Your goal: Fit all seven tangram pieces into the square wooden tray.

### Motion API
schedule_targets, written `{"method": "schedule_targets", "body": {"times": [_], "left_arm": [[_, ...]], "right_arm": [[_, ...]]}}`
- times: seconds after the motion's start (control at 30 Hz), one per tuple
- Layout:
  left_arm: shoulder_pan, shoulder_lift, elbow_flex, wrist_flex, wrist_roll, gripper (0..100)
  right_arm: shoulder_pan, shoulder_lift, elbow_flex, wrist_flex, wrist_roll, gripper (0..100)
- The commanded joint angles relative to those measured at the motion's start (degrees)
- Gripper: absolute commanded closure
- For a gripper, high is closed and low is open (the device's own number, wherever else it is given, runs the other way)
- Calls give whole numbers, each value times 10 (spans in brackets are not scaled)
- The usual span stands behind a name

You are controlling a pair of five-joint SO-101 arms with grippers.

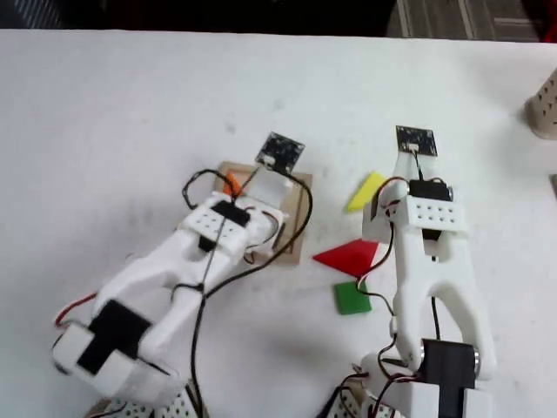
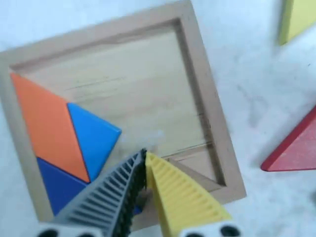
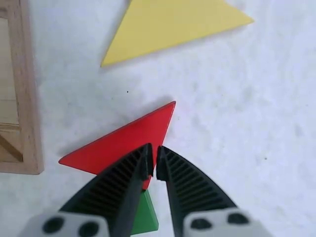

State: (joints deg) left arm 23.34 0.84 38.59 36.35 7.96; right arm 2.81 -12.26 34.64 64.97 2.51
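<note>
Right gripper (image 3: 153,159), clenched and empty, hangs over the red triangle (image 3: 123,143), just outside the tray (image 3: 30,89). Left gripper (image 2: 144,158), also pinched shut, sits above the tray beside 1 orange piece (image 2: 47,123). Risk: shut tips shove that triangle onto the green square (image 1: 352,299), never gripping it.

Wooden tray (image 2: 219,143) holding orange piece (image 2: 49,126) and blue pieces (image 2: 94,136), yellow piece (image 3: 168,24), red triangle (image 3: 123,143), green square (image 1: 352,298) outside

A white tabletop (image 1: 130,104) (faintly scuffed) spread wide; beyond its far edge lay a dark strip (image 1: 218,13) of room.
</note>
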Motion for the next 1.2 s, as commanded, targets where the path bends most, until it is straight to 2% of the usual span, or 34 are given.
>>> {"method": "schedule_targets", "body": {"times": [0.0, 0.47, 0.87, 1.0, 1.17], "left_arm": [[0, 58, -60, -8, -4, 978], [53, 65, -69, 45, -4, 978], [-30, 68, -112, 41, -4, 977], [-61, 71, -108, 4, -4, 977], [-73, 95, -114, 0, -4, 977]], "right_arm": [[-5, -25, -2, -7, 7, 981], [-5, -25, -2, -7, 7, 981], [-5, -25, -2, -7, 7, 981], [-5, -25, -2, -7, 7, 981], [-5, -25, -2, -7, 7, 981]]}}
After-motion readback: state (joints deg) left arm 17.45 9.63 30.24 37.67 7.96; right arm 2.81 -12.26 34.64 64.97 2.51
